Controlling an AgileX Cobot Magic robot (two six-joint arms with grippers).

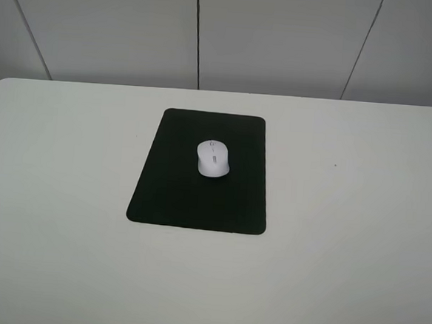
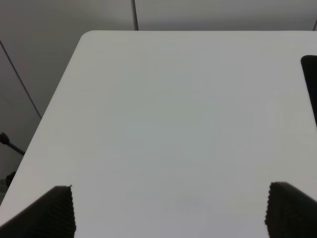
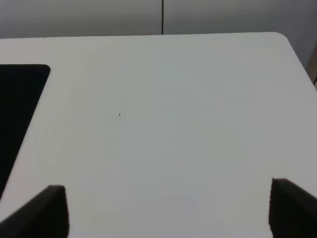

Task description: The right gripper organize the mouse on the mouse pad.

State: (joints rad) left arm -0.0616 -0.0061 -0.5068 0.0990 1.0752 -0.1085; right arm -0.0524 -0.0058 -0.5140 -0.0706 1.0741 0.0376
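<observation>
The white mouse (image 1: pixel 213 159) lies on the black mouse pad (image 1: pixel 191 197), a little behind the pad's middle, scroll wheel toward the back wall. The pad lies in the middle of the white table. Neither arm shows in the exterior high view. In the right wrist view my right gripper (image 3: pixel 168 210) is open and empty over bare table, with the pad's edge (image 3: pixel 17 109) off to one side. In the left wrist view my left gripper (image 2: pixel 171 210) is open and empty, with a sliver of the pad (image 2: pixel 310 79) at the frame's edge. The mouse is out of both wrist views.
The white table (image 1: pixel 344 238) has rounded corners and ends near the grey panelled wall (image 1: pixel 284 41) at the back. A tiny dark speck (image 1: pixel 335 166) sits on the table right of the pad.
</observation>
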